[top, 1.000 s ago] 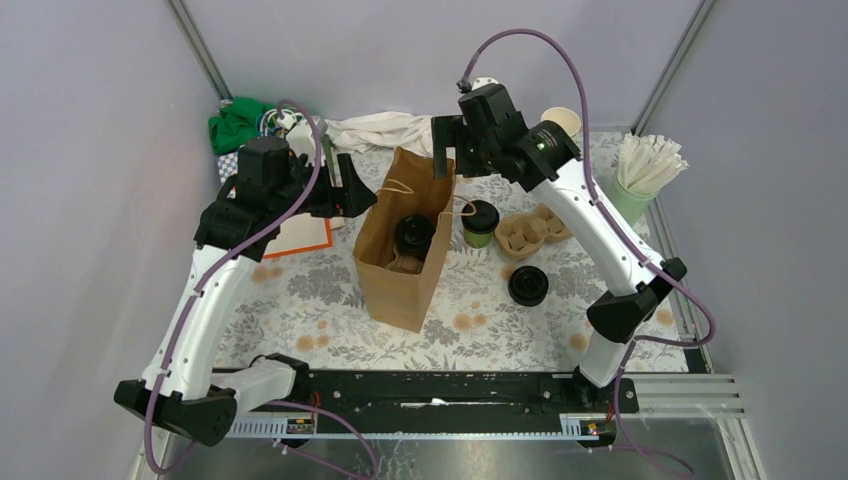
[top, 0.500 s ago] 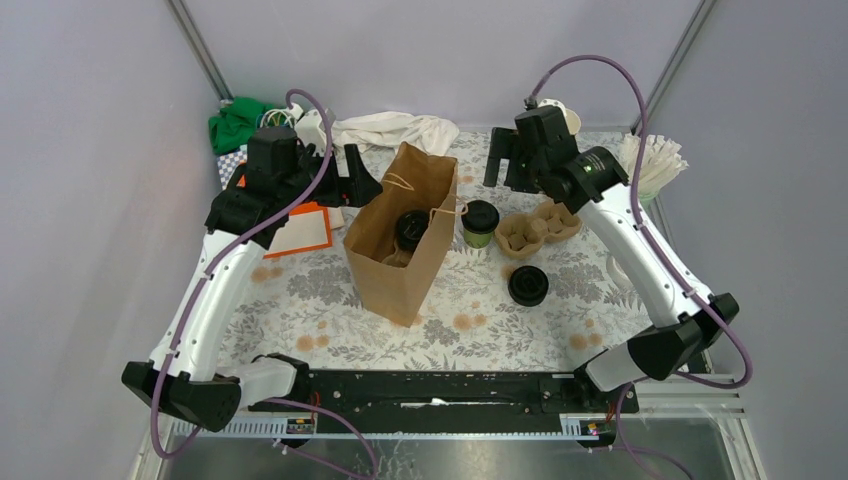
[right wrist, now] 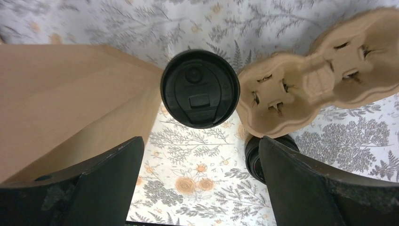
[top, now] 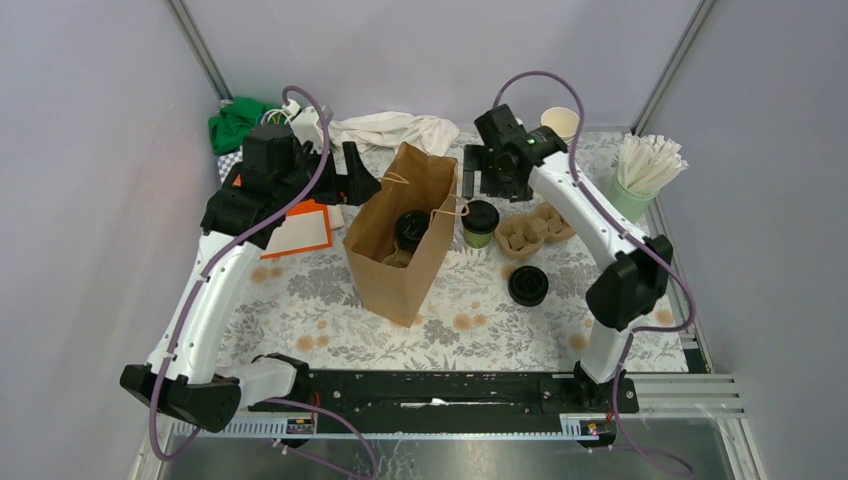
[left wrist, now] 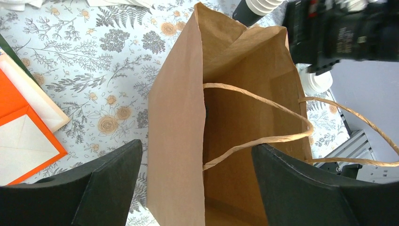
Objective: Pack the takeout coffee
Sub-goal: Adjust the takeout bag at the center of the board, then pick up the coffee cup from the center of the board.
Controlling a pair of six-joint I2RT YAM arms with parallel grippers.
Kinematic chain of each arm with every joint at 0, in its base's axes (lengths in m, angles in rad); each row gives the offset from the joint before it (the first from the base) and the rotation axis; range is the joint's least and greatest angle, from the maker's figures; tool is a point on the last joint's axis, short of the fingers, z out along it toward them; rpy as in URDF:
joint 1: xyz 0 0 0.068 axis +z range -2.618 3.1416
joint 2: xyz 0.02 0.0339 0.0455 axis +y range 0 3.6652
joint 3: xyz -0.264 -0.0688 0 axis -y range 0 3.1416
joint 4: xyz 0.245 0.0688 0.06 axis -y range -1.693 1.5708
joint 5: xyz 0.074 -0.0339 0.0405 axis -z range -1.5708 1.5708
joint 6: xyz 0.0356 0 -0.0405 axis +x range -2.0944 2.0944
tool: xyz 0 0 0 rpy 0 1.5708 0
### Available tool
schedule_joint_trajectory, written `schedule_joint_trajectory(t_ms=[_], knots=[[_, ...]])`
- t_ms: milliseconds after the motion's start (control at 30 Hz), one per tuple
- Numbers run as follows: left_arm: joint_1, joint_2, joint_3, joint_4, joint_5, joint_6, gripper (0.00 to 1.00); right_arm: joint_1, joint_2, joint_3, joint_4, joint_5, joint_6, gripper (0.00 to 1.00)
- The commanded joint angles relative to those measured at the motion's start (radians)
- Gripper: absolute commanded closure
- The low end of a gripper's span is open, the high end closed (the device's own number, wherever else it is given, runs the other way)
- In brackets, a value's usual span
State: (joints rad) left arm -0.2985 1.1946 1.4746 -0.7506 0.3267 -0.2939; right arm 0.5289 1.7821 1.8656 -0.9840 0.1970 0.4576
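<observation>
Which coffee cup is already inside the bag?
The black-lidded cup down in the brown paper bag. The other cup stands outside, between bag and cardboard tray.

The top view looks down from high behind the near edge over the whole worktop (top: 480, 330). The left wrist view peers closely into the paper bag (left wrist: 176, 141). The right wrist view faces straight down on the lidded cup (right wrist: 200, 88) beside it; all share the bag.

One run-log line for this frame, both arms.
left gripper open, beside paper bag wall | right gripper open, above lidded cup beside bag | another cup inside bag | nothing held
</observation>
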Motion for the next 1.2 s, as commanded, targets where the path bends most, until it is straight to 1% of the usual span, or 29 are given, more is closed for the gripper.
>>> schedule_joint_trajectory(t_ms=[0, 233, 533, 867, 1167], knots=[[0.001, -0.033, 0.049, 0.022, -0.012, 0.022, 0.10, -0.009, 0.032, 0.019, -0.053, -0.052, 0.025, 0.00], [0.001, -0.038, 0.048, 0.026, -0.002, 0.023, 0.09, -0.024, 0.059, -0.050, 0.015, -0.092, 0.028, 0.00], [0.001, -0.043, 0.038, 0.045, 0.003, 0.023, 0.09, -0.027, 0.144, -0.012, 0.031, -0.086, -0.011, 0.00], [0.002, -0.037, 0.040, 0.054, 0.008, 0.030, 0.09, -0.028, 0.226, 0.030, 0.027, -0.057, 0.003, 0.11], [0.001, -0.035, 0.039, 0.058, 0.006, 0.032, 0.10, -0.027, 0.257, 0.045, 0.004, -0.035, 0.010, 0.17]])
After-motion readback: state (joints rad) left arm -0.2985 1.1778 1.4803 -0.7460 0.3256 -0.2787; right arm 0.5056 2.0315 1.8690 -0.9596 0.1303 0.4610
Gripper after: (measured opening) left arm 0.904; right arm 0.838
